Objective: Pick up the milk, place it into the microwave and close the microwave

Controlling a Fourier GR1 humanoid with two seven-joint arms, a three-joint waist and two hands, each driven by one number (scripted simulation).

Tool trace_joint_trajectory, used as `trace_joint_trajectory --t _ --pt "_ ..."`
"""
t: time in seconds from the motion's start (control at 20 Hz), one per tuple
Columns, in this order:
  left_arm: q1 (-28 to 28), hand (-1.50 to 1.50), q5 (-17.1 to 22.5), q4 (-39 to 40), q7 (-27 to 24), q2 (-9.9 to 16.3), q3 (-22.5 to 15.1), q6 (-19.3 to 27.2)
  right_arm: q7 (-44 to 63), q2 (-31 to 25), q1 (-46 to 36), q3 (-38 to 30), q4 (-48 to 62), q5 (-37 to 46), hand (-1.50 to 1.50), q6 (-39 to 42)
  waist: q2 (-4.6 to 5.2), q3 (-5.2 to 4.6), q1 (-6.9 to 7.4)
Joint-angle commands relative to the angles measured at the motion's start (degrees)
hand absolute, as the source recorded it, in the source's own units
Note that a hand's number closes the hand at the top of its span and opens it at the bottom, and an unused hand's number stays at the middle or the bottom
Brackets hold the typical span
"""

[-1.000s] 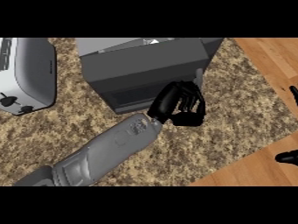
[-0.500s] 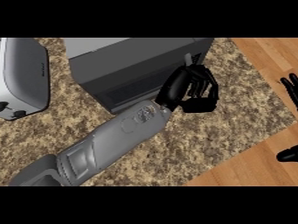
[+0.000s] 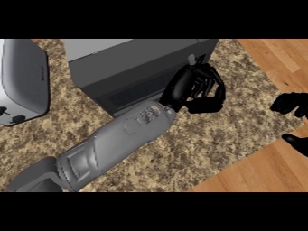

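The grey microwave (image 3: 139, 56) stands at the top middle of the counter, its dark front (image 3: 133, 90) facing me. My left hand (image 3: 183, 85) is at the right end of that front, its fingers and thumb curled as if round something. The milk is out of sight. I cannot tell whether the microwave door stands ajar. My right hand (image 3: 304, 124) rests at the right edge with relaxed fingers, holding nothing.
A white toaster (image 3: 13, 83) stands at the left edge of the speckled counter (image 3: 203, 149). The counter ends diagonally at the right, with wooden floor (image 3: 276, 176) beyond it. My grey left forearm (image 3: 109, 144) crosses the counter from the lower left.
My left hand has moved up and to the right along the microwave's front to its right end. The view has shifted, so the toaster lies further left. The right hand's fingers have drooped.
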Motion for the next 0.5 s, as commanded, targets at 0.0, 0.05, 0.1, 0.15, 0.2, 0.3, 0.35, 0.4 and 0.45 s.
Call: trace_joint_trajectory --t 0.0,0.05,0.1,0.15,0.2,0.3,0.35,0.4,0.45 --pt "-2.4 1.5 1.3 2.3 -0.1 -1.5 0.6 -0.1 -2.7 -1.3 -1.3 2.8 -3.7 0.9 1.5 6.3 0.19 0.09 -0.64" --pt "-3.3 1.5 1.5 2.1 0.2 -1.5 0.7 0.0 -2.1 -1.4 -1.7 3.3 -4.5 0.6 1.5 6.6 0.12 0.13 -1.06" --pt "-3.0 1.5 1.6 2.3 0.0 -1.5 0.4 0.1 -1.6 -1.4 -1.7 3.8 -5.3 0.7 1.5 6.4 0.21 0.12 -1.21" --pt "-3.0 1.5 1.8 2.6 0.1 -1.5 0.3 0.2 -1.7 -0.9 -1.6 4.3 -5.9 0.3 1.5 6.2 0.37 0.26 -1.27" --pt "-2.8 1.5 2.1 2.4 -0.2 -1.5 0.3 0.5 -1.3 -1.5 -1.7 4.6 -6.9 0.3 1.5 6.6 0.1 0.16 -1.43" --pt "-3.0 1.5 2.3 2.6 -0.6 -1.5 0.3 0.5 -0.3 -1.8 -1.8 5.4 -8.3 0.0 1.5 6.5 0.2 0.12 -1.62" --pt "-3.1 1.5 2.7 2.5 -0.4 -1.5 0.4 0.7 0.0 -1.7 -1.2 5.9 -9.0 0.0 1.5 6.4 0.11 0.18 -2.44" --pt "-2.9 1.5 2.7 2.7 -0.6 -1.4 0.1 1.1 0.1 -2.0 -1.9 5.5 -9.7 -0.6 1.5 6.4 -0.03 0.15 -2.01" --pt "-2.4 1.5 2.9 2.6 -1.1 -1.4 -0.1 0.8 0.8 -1.8 -1.5 6.5 -10.4 -0.3 1.5 6.2 0.3 0.09 -2.26"
